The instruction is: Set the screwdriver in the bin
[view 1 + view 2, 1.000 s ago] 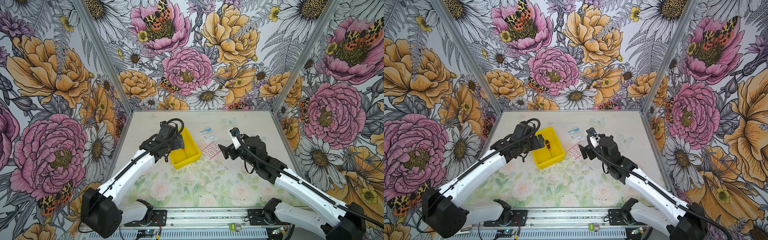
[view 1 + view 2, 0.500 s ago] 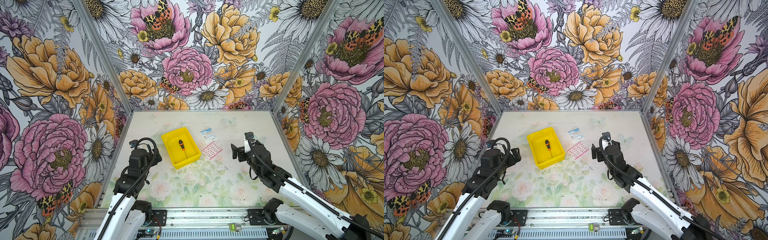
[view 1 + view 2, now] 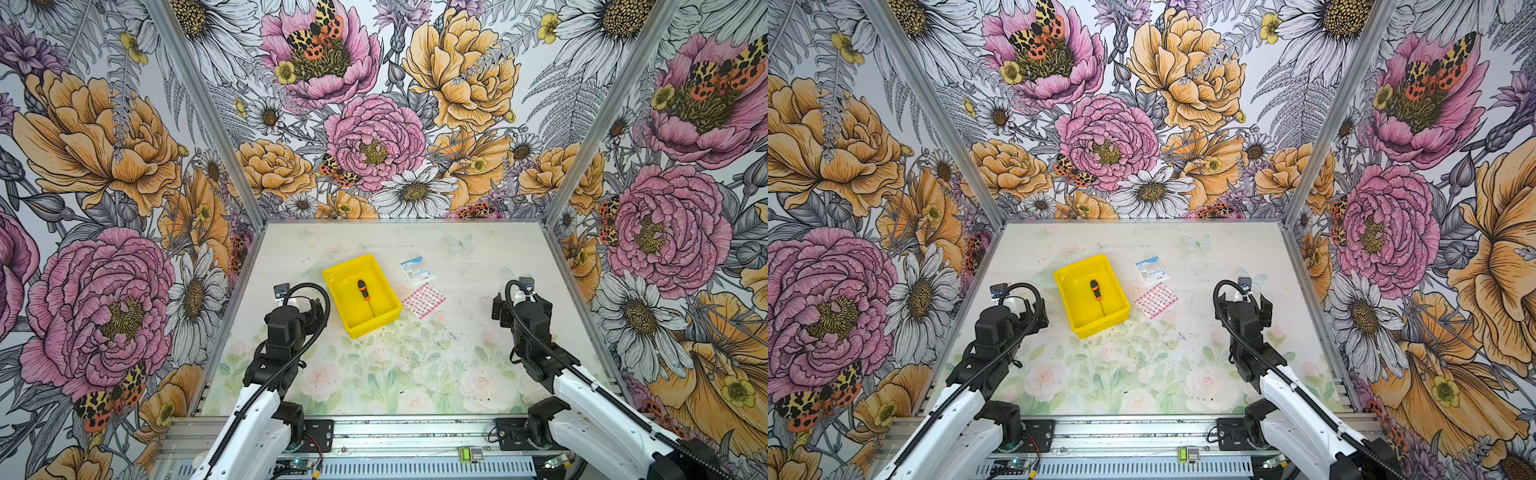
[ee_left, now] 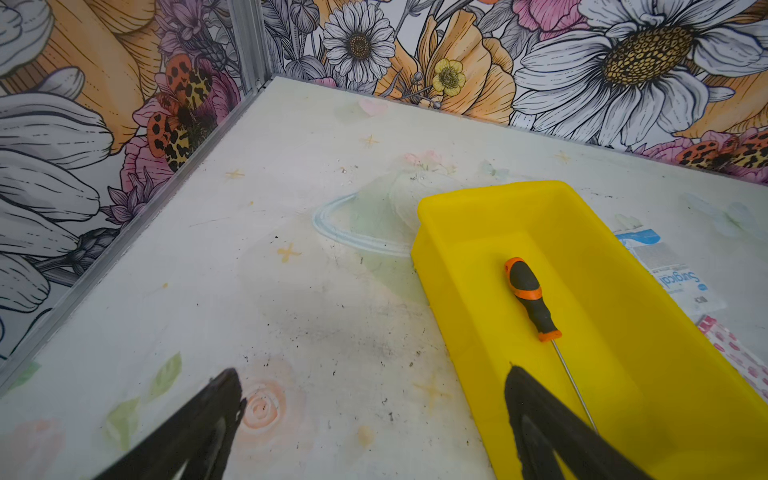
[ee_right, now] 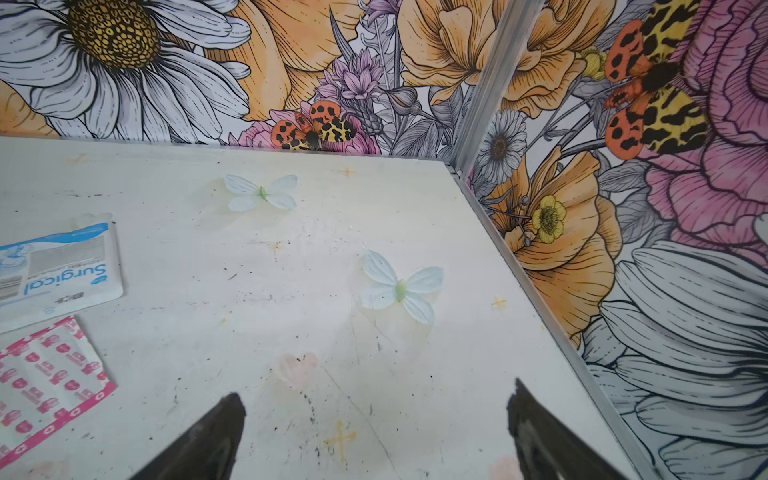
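While both sets of jaws stood fully spread and held nothing, the screwdriver lay flat on the floor of the bin.

1. Left jaws. In the left wrist view the two dark fingers were wide apart with bare table between them. One finger overlapped the near end of the bin in that view; contact could not be confirmed. In both top views the left arm was positioned near the left side of the bin, apart from it.

2. Right jaws. In the right wrist view the fingers were likewise wide apart over bare table. In both top views the right arm was positioned near the right edge of the table, well apart from the bin.

3. Task items. The bin sat left of the table centre, turned at an angle to the table edges. The screwdriver lay along the bin's length, near the middle of its floor, orange-and-black handle toward the back wall and thin shaft toward the front.

4. Other items. A white-and-blue packet marked "Surgical" lay just right of the bin. A red-and-white patterned packet lay just in front of it, near the bin's right wall.
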Controlling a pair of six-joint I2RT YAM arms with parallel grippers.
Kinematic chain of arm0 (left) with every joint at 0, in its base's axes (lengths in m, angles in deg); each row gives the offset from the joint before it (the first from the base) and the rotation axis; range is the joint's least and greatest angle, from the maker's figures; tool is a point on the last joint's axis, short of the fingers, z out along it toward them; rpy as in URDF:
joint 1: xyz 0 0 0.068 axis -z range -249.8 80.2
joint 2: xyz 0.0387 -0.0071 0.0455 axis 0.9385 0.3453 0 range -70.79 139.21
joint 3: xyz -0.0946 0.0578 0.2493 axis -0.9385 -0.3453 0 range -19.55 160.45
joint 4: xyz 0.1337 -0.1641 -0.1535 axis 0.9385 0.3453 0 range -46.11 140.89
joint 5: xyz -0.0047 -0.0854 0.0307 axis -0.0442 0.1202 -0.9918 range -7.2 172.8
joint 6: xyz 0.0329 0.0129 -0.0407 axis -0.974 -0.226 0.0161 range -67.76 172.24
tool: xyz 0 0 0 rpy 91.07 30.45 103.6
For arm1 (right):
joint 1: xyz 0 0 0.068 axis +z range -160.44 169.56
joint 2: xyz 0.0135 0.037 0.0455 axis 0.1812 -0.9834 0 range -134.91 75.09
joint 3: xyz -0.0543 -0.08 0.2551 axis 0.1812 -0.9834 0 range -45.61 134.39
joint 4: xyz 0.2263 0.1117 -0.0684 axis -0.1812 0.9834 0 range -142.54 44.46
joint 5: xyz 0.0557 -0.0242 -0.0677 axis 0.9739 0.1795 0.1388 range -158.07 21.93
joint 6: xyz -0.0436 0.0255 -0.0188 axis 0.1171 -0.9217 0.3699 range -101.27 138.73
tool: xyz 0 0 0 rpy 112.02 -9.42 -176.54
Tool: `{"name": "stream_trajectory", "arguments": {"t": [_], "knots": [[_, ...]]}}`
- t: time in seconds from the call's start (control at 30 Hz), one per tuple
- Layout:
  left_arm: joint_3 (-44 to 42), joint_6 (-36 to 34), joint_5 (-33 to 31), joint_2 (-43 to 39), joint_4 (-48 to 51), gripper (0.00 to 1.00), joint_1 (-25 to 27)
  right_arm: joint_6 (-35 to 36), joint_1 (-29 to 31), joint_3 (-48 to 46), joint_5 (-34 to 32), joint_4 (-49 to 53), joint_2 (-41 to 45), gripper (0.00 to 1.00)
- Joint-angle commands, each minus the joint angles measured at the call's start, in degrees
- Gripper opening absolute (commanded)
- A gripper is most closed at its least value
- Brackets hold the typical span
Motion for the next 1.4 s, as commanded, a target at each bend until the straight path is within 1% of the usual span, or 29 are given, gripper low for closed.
{"name": "stream_trajectory", "arguments": {"t": [0.0,0.13,0.27,0.43,0.5,0.7,0.83,0.97,1.1,1.17,1.27,1.37], "knots": [[-2.32,-5.54,-1.24,3.18,-12.6,0.99,-1.23,2.96,-3.03,-0.48,1.3,-9.94,-4.59,1.0],[-4.39,-6.93,-1.5,8.92,-20.28,0.99,-3.19,3.11,-6.04,-1.68,2.89,-17.41,-9.93,0.99],[-6.1,-7.32,-1.24,14.37,-29.65,0.98,-4.67,1.87,-8.62,-1.51,4.95,-22.65,-14.75,0.99],[-6.29,-7.85,-0.5,21.74,-40.43,0.99,-6.48,0.5,-10.92,-0.45,4.77,-28.47,-20.58,0.99],[-6.08,-7.8,-0.36,24.32,-44.02,0.99,-7.03,0.37,-11.82,0.27,5.04,-30.44,-22.54,0.99],[-5.17,-8.26,0.34,31.08,-52.6,0.99,-7.76,-0.03,-16.05,3.5,8.69,-33.81,-28.62,1.0],[-4.15,-7.83,1.96,36.03,-58.34,0.99,-8.42,-1.46,-18.05,3.86,10.79,-35.89,-31.72,1.0],[-3.34,-9.08,2.83,39.46,-61.09,0.99,-8.53,-1.07,-18.17,3.33,12.26,-38.08,-33.03,1.0],[-3.5,-9.22,3.51,41.8,-63.71,0.99,-9.24,-0.11,-18.44,3.78,15.91,-38.18,-34.03,0.99],[-3.43,-9.48,6.39,42.84,-64.76,0.99,-9.32,0.2,-18.79,3.77,18.05,-38.72,-34.74,0.99],[-3.37,-9.74,8.23,44.6,-66.19,0.99,-9.63,0.14,-19.03,2.16,18.3,-42.83,-35.89,0.99],[-3.52,-9.09,7.41,46.66,-68.41,0.99,-9.82,0.7,-18.9,2.09,18.99,-43.18,-36.34,0.99]]}}
